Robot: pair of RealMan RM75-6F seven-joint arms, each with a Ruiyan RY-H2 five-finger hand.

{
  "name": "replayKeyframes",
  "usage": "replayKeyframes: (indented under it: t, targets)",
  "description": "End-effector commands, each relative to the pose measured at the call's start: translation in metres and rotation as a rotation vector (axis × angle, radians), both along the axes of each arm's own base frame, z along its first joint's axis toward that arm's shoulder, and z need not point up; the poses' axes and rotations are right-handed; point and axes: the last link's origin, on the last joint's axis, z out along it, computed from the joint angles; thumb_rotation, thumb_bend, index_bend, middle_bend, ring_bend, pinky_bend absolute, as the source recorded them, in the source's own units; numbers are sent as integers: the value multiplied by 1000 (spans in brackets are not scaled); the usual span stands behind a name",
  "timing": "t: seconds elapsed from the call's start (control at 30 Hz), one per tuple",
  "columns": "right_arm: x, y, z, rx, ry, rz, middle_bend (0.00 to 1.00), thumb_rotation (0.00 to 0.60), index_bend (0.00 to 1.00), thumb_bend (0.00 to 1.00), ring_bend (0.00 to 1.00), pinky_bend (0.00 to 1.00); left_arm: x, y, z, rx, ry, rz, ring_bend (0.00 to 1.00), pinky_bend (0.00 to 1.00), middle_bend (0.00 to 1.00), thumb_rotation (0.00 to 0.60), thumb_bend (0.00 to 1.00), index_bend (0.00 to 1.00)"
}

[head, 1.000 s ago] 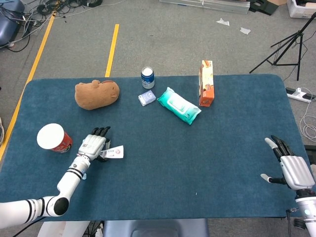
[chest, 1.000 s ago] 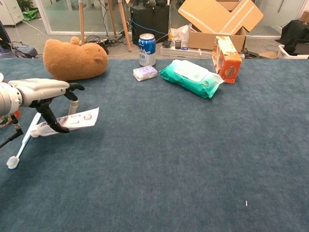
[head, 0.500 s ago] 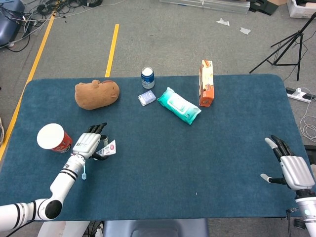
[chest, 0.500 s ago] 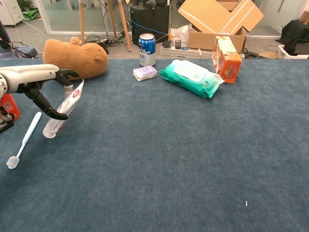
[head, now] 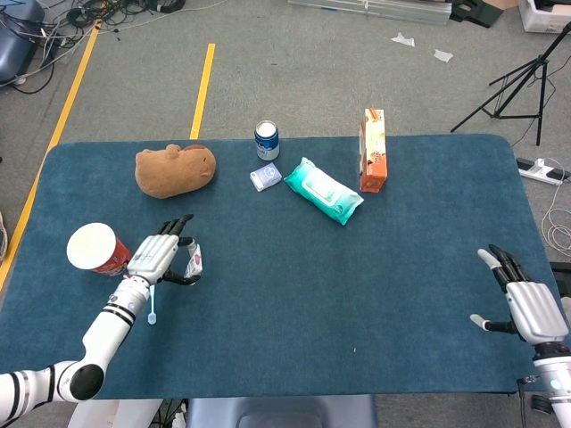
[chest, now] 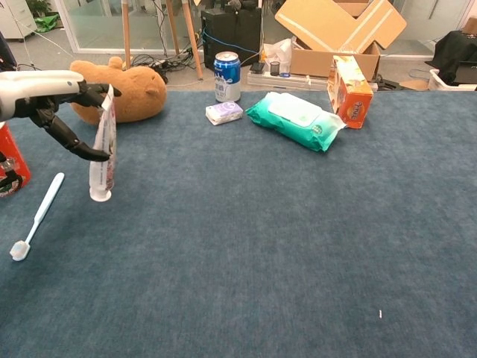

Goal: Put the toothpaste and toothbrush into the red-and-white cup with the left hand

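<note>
My left hand point(head: 158, 259) point(chest: 52, 101) pinches the white toothpaste tube point(chest: 103, 149) point(head: 194, 263) near its flat end, so the tube hangs almost upright with its cap down, just above the blue table. The white toothbrush point(chest: 37, 215) point(head: 153, 305) lies on the table below and left of the tube. The red-and-white cup point(head: 94, 249) point(chest: 9, 165) stands upright just left of the hand, only its edge showing in the chest view. My right hand point(head: 526, 301) rests open at the table's right front edge, far from these things.
A brown plush toy point(head: 175, 169) lies behind the left hand. Further right along the back stand a blue can point(head: 267, 139), a small tissue pack point(head: 265, 177), a green wipes pack point(head: 323, 190) and an orange carton point(head: 373, 150).
The left hand has lifted the toothpaste off the table and swung it from lying flat to hanging nearly upright, drifting left toward the cup. The toothbrush and right hand stayed put.
</note>
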Motion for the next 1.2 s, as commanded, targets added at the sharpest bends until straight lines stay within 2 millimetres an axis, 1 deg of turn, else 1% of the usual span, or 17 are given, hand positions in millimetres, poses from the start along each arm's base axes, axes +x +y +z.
replayKeyframes:
  t: [0.03,0.27,0.53,0.73,0.93,1.2]
  targets:
    - [2,1,0,3,-10,4,0,600,0,0,0,354,4,1,7,8,-28,-1,0,0,0,600,394,656]
    - [9,6,5,-2,-29,35,0,600,0,0,0,354,18,2,24,32,-73,-8,0,0,2,600,397,657]
    - [13,11,16,-34,-12,38,0,600,0,0,0,354,33,-1,43,66,-112,-16,0,0,3,600,398,660]
    - [20,9,25,-43,63,53,0,600,0,0,0,354,37,1,51,78,-132,-7,0,0,3,600,398,661]
    - [28,3,34,-43,152,59,0,600,0,0,0,317,39,5,57,81,-189,12,0,0,3,600,398,663]
    - [39,-2,45,-64,194,77,0,600,0,0,0,316,42,8,70,92,-240,30,0,0,3,600,399,665]
